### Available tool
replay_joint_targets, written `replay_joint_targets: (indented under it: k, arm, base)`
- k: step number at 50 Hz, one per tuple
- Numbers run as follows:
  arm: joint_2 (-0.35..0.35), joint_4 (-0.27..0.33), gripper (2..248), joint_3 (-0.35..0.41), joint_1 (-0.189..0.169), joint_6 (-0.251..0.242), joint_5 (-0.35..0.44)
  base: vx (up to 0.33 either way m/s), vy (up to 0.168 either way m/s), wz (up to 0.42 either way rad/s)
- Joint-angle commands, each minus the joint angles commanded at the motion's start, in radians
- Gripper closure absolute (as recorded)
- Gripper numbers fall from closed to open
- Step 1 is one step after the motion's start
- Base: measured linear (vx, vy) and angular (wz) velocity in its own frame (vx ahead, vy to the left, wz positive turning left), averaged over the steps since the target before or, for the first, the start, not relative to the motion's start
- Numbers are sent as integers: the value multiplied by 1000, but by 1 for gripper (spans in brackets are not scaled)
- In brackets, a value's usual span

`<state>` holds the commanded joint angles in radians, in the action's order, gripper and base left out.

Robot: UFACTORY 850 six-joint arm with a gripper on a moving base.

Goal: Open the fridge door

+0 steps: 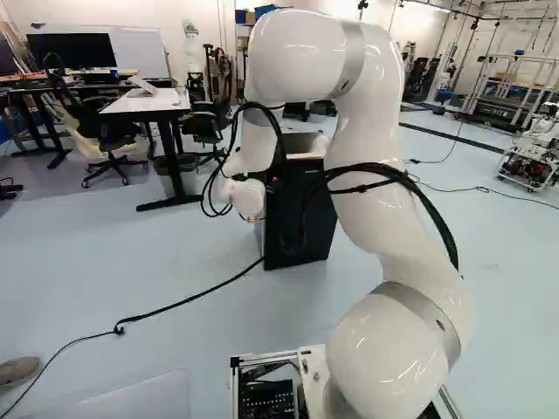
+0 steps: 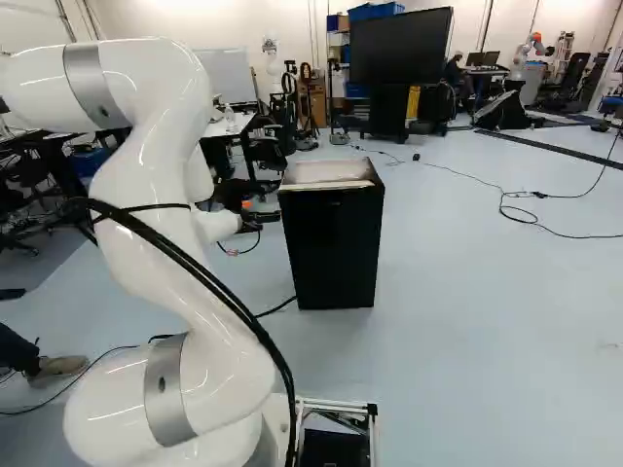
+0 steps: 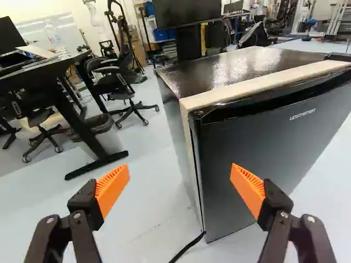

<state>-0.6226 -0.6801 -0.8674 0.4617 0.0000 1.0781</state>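
Note:
The gripper (image 2: 259,216) reaches in from the arm's end, left of the small black fridge (image 2: 336,243) in the right base view. The same fridge (image 1: 300,214) stands behind the arm in the left base view. In the wrist view the gripper (image 3: 180,179) is open, its orange pads wide apart with nothing held. The dark fridge door (image 3: 263,159) faces obliquely ahead, its near vertical edge between the fingers' directions, one finger overlapping the door's face in view. The door lies closed against a beige strip (image 3: 263,85) edging the cabinet. Any contact cannot be told.
A white-topped desk (image 1: 147,103), office chairs and a waste bin (image 3: 101,131) stand beyond the fridge, on the gripper's side. A black cable (image 1: 188,299) runs over the floor to the fridge. A person's shoe (image 2: 60,367) shows near the base. Another robot (image 2: 273,73) stands far back.

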Motion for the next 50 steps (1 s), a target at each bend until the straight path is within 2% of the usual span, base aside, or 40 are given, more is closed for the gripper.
replay_joint_targets:
  k: [25,50]
  arm:
    - [-83,-125,3,-117,39,0,86]
    - [-146,-259,3,-215,13,0,160]
  base:
    - [0,0,0]
    - [0,0,0]
